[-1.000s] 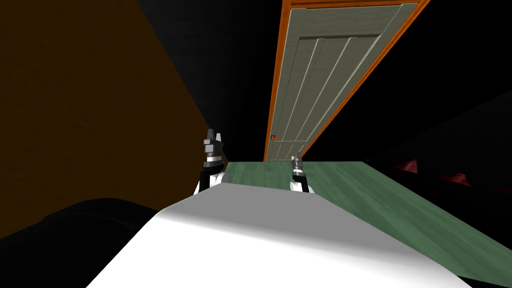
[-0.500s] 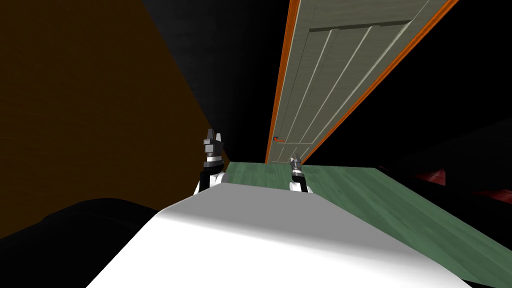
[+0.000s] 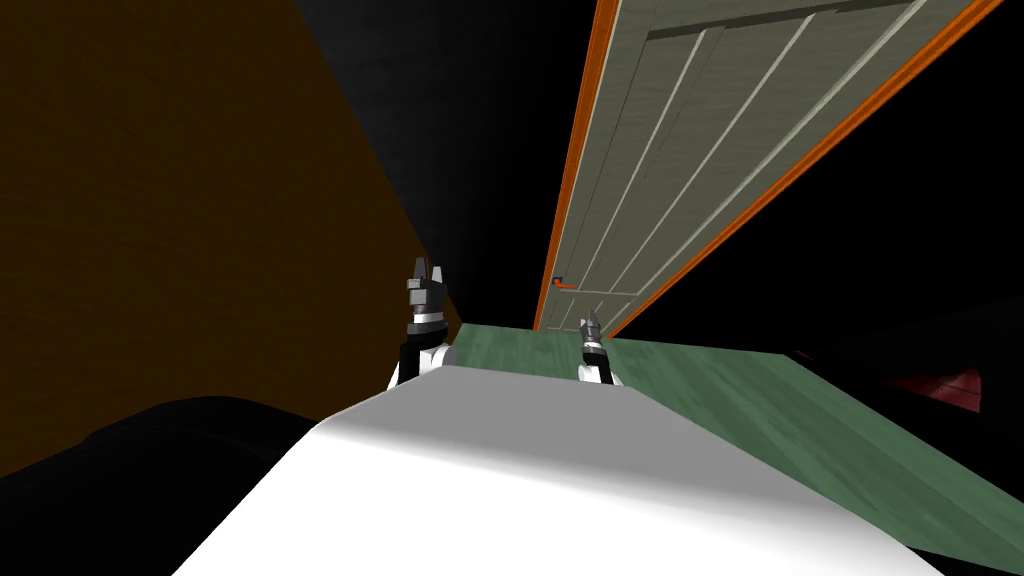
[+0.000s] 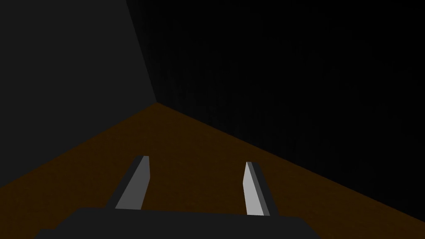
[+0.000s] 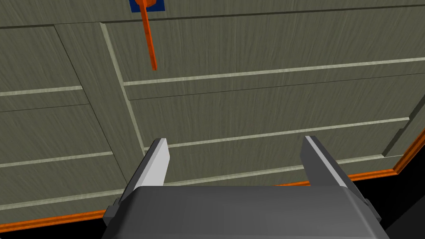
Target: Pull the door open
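Door: grey-green, panelled with long raised strips, set in an orange frame; located ahead and right of centre at the far end of the floor, seated in its frame with no gap visible. In the right wrist view the door spans the background and the frame runs along its edge beside the gripper body. Handle: orange lever on the door's left edge, low in the head view, pointing right; in the right wrist view the handle hangs from a blue plate. Right gripper: raised before the door, near side of it, the handle just far and left of it. Its pincer stands apart, nothing between the fingers, clear of handle and door face. Left gripper: raised to the left, well apart from the door, beside a brown wall; its pincer likewise apart and empty. Floor: green, wood-grained, running from the robot to the door's foot. Red object: far right at floor level, partly hidden, kind not discernible. Black areas flank the door on both sides.
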You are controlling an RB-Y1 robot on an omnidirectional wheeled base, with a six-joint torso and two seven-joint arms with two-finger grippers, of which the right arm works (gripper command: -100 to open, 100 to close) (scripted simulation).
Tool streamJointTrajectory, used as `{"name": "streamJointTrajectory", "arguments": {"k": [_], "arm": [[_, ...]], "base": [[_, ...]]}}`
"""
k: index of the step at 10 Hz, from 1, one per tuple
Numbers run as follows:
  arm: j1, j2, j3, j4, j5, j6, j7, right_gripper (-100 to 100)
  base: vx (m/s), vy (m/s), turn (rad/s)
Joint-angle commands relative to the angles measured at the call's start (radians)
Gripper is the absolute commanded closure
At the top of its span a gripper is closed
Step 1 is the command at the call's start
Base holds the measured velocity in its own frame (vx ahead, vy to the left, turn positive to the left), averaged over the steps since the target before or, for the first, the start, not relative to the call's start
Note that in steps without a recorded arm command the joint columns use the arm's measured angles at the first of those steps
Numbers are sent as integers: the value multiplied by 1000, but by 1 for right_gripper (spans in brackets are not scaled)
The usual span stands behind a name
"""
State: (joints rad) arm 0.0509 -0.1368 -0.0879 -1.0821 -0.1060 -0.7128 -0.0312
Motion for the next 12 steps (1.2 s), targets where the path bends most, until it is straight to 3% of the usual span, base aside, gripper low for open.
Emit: {"name": "streamJointTrajectory", "arguments": {"k": [1,12], "arm": [[-20,0,-4,48,-3,-8,1,-100],[-134,-12,-27,341,-26,-71,-5,-100]], "base": [[80,-43,121],[86,-37,104]]}}
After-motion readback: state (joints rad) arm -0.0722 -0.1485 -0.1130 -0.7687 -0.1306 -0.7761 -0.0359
